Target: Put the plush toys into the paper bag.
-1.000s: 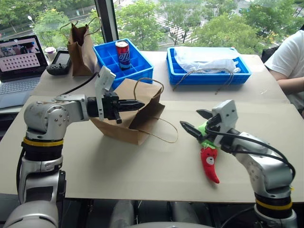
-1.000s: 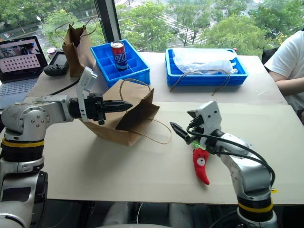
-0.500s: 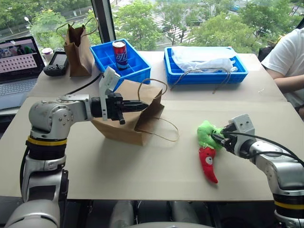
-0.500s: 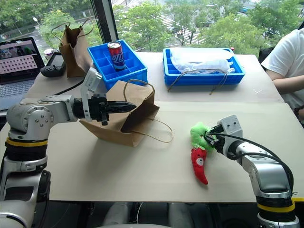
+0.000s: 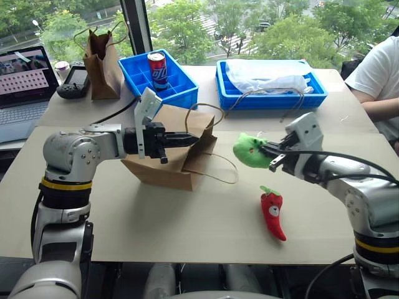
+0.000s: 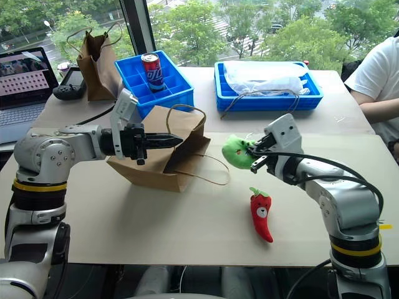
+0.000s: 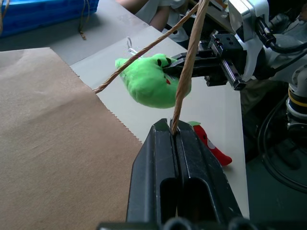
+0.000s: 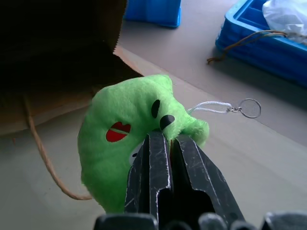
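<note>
A wide table (image 5: pixel 187 230) with a pale beige top carries everything. At its far side stand two blue plastic crates: one (image 5: pixel 272 93) holds crumpled white plastic wrap, the other, a divided crate (image 5: pixel 163 84), holds an upright red drink can (image 5: pixel 159 64). Left of them a narrow dark-brown paper bag (image 5: pixel 103 59) stands upright, with a laptop (image 5: pixel 25 81) at the table's left edge. A person in a white shirt (image 5: pixel 377 78) sits at the far right.

The wide light-brown kraft paper bag (image 5: pixel 168 156) lies in the middle of the table, its mouth turned toward the right arm. The left claw (image 5: pixel 187 138) is clenched on one thin beige twine handle (image 7: pixel 184 72) at the bag's upper rim, holding that side of the mouth up; the other twine loop lies on the table in front of the bag.

The right claw (image 5: pixel 269 152) is clenched on the light-green round plush head (image 5: pixel 250 149), gripping it by the edge and holding it in the air clear of the table, just beside the bag's mouth, outside it. A small white cord with a metal ring (image 8: pixel 249 108) hangs from the green plush.

The red chili-pepper plush (image 5: pixel 273 212) lies flat on the table below the right claw, apart from the bag.
</note>
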Motion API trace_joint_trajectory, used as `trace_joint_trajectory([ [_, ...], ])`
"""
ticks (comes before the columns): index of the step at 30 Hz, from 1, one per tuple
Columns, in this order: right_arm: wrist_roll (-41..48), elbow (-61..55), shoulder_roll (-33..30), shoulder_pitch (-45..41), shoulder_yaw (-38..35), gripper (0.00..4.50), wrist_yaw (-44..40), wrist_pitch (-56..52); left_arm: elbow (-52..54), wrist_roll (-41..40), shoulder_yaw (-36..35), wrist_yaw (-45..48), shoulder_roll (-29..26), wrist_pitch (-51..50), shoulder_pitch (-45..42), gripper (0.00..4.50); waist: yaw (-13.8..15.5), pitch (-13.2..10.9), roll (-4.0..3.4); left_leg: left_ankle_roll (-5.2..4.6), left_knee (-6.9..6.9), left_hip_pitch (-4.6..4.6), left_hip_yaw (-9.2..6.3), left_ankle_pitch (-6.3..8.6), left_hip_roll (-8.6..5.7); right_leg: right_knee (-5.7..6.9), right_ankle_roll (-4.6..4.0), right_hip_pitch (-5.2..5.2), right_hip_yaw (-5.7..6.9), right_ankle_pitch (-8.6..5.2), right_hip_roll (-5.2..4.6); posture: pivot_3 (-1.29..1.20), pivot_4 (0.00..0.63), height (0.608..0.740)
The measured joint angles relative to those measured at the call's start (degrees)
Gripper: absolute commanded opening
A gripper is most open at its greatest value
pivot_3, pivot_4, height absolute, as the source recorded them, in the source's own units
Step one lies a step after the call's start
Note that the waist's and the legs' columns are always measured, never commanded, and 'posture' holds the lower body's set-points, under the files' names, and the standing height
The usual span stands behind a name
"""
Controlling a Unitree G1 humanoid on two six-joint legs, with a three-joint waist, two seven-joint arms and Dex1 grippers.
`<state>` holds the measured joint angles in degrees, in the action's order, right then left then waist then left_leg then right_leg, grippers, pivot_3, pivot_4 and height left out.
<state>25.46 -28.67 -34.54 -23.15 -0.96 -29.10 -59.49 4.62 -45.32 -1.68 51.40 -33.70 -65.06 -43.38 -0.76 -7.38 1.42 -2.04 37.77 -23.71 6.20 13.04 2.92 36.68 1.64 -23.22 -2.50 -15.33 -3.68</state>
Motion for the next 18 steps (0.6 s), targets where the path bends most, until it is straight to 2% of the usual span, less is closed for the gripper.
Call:
trace_joint_trajectory([
  [4,-1.91,4.66,6.80,-3.35,7.41,0.05,1.83,1.41,0.55,-0.59,0.37,2.12,-0.61,-0.05,0.11,0.00,-0.02,-0.01,-0.01,0.00,0.02,-0.04,0.01,-0.01,-0.02,0.03,0.00,-0.06,-0.01,0.00,-0.01,0.00,0.150,0.724],
  [7,-2.66,9.53,13.70,-6.91,10.24,0.05,2.55,4.68,0.69,-0.89,0.42,2.82,-0.84,-0.05,0.18,0.00,-0.04,-0.03,-0.04,0.01,0.02,-0.05,-0.01,-0.01,-0.01,0.08,0.00,-0.11,0.00,0.00,0.01,0.00,0.150,0.724],
  [12,-4.13,15.29,19.48,-10.14,13.37,0.05,2.09,9.60,0.94,-1.90,0.45,3.16,-0.79,-0.19,0.26,0.00,0.04,-0.03,-0.05,0.01,0.01,-0.07,-0.01,-0.01,0.01,0.09,-0.01,-0.09,0.05,0.01,0.01,0.00,0.150,0.724],
  [18,-5.69,22.94,24.70,-9.76,13.38,2.00,1.44,16.45,1.34,-2.03,0.46,3.26,-0.80,-0.18,0.31,0.00,0.01,-0.04,-0.06,0.02,0.01,-0.08,0.01,-0.02,0.02,0.12,-0.01,-0.09,0.06,0.01,0.01,0.00,0.150,0.724],
])
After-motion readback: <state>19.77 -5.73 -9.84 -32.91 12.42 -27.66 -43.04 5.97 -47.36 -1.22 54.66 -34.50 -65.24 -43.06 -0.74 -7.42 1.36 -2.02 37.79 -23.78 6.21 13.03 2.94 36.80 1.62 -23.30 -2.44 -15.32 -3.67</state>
